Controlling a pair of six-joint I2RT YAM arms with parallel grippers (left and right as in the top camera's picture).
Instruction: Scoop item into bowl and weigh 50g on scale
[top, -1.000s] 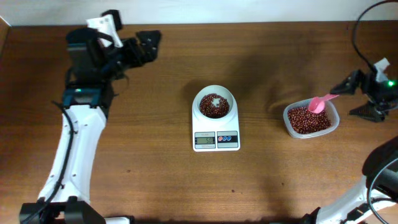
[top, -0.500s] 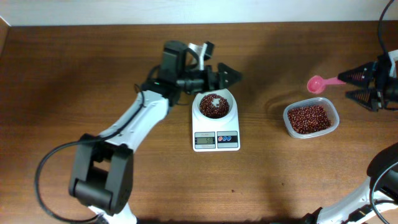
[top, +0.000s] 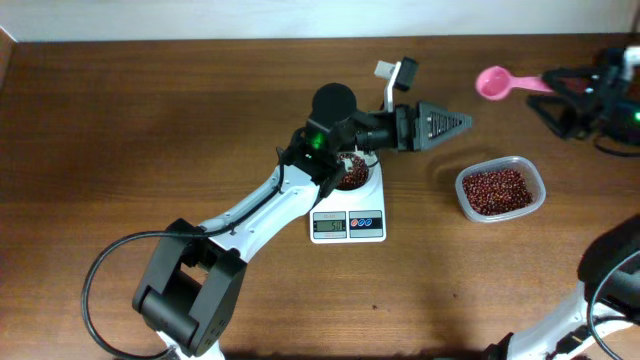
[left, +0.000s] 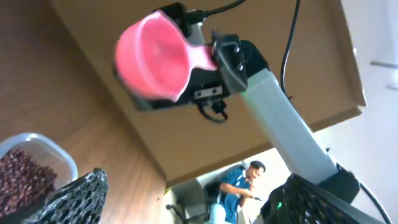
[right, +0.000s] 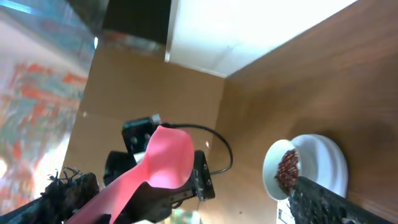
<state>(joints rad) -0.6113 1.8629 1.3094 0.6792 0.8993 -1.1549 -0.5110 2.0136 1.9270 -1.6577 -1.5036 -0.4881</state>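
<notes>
To the right of the scale (top: 348, 225), my left gripper (top: 452, 122) is held out level with its fingers spread apart and nothing between them. My arm hides part of the white bowl (top: 372, 177), which sits on the scale's platform with beans (top: 350, 181) in it. Far right, my right gripper (top: 556, 88) clamps the pink scoop (top: 492, 82) by its handle, up beyond the clear tub (top: 537, 186) of beans.

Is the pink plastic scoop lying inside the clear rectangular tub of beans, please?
No, the pink plastic scoop is held by the right gripper, apart from the clear tub.
</notes>
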